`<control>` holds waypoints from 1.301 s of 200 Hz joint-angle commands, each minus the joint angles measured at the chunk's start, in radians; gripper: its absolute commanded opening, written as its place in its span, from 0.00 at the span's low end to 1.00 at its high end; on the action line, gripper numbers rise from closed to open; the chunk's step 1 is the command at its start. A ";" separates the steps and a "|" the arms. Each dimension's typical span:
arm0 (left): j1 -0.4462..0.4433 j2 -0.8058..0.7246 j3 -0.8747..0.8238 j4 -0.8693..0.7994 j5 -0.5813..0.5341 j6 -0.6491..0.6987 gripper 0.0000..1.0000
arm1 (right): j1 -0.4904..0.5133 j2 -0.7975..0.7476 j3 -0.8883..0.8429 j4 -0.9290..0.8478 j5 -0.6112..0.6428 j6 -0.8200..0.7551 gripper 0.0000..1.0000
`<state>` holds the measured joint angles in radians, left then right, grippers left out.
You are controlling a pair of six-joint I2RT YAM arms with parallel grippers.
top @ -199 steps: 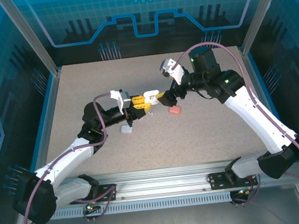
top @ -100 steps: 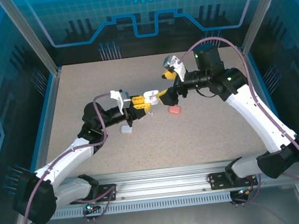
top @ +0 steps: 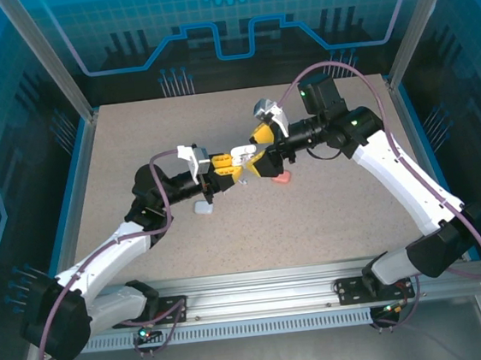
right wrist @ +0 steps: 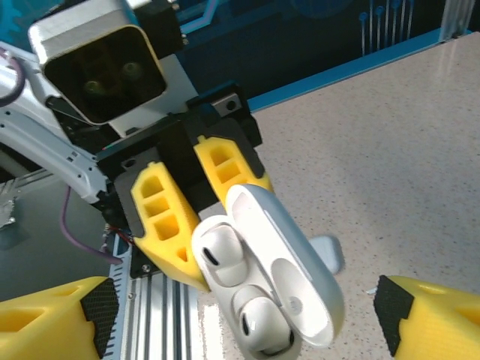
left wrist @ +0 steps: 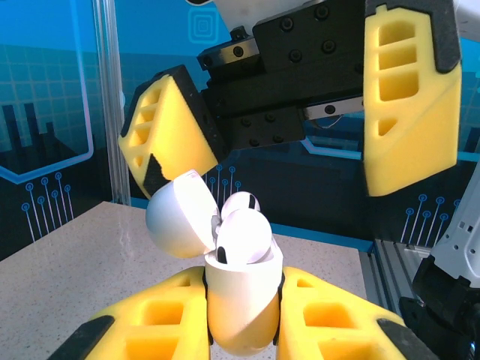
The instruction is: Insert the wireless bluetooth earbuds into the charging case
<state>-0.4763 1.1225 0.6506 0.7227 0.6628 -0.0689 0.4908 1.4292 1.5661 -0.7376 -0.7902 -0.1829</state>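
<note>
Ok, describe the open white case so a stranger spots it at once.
Start at the middle of the speckled table. There the left tool clamps a white case above the surface. Unlike the pink case lying nearby, its lid is flipped open with white earbuds inside.

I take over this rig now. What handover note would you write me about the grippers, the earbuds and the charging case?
Left gripper: shut on the white glossy plastic charging case, lid open.
Right gripper: open, jaws wide, near the lid.
Done: two white plastic earbuds sit in the case.
To do: probably close the lid.
A small pink pebble-like object and a small white one lie on the table.
</note>
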 commanded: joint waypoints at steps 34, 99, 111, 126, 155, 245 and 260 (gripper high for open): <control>-0.006 -0.022 -0.012 0.014 -0.006 0.027 0.02 | 0.010 -0.015 0.031 -0.031 -0.097 0.001 0.82; -0.006 -0.022 -0.013 0.003 -0.022 0.032 0.02 | 0.011 -0.011 0.041 -0.050 -0.110 -0.004 0.73; -0.005 -0.020 -0.013 0.003 -0.022 0.034 0.02 | 0.011 -0.015 0.045 -0.050 -0.105 -0.006 0.73; -0.006 -0.017 -0.012 0.002 -0.022 0.034 0.02 | 0.009 -0.017 0.051 -0.049 -0.102 -0.010 0.72; -0.005 -0.017 -0.013 0.004 -0.022 0.033 0.02 | 0.009 -0.018 0.059 -0.059 -0.082 -0.018 0.72; -0.006 -0.026 -0.010 0.030 0.014 0.028 0.02 | -0.016 -0.155 -0.028 -0.027 0.168 -0.220 0.87; -0.006 -0.028 -0.011 0.056 0.035 0.019 0.02 | -0.001 -0.182 -0.070 -0.026 0.175 -0.331 0.87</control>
<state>-0.4816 1.1152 0.6495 0.7158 0.6529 -0.0505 0.4816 1.2999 1.5517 -0.7662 -0.6445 -0.3241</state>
